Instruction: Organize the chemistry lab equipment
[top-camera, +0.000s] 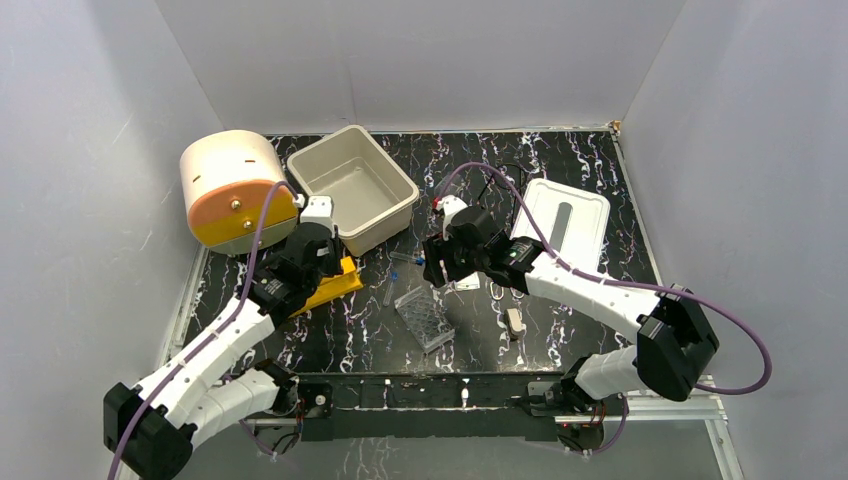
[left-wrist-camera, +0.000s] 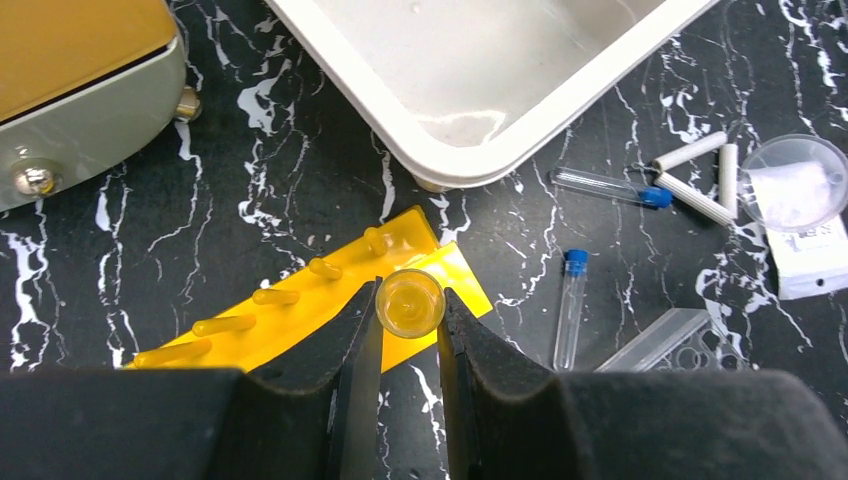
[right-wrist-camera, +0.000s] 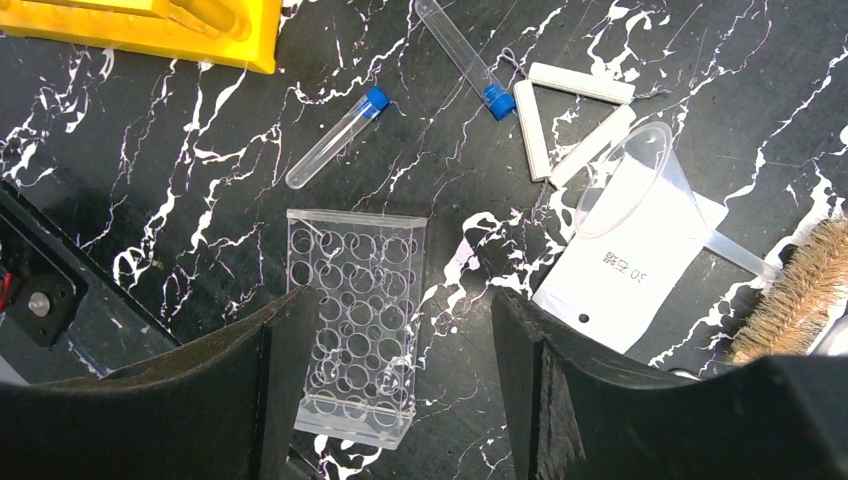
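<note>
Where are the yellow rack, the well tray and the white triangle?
yellow rack (left-wrist-camera: 290, 325), left wrist view, flat face.
well tray (right-wrist-camera: 355, 320), right wrist view, middle wells.
white triangle (right-wrist-camera: 530, 130), right wrist view, left bar.

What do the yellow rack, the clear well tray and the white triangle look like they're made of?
Yellow rack: likely moulded plastic, opaque and fairly glossy, with smooth rounded pegs and even colour.
Clear well tray: transparent hard plastic, perhaps acrylic or polystyrene. The marbled table shows through its wells.
White triangle: matte white tubes, possibly ceramic or pipeclay, with a chalky look and no shine.
</note>
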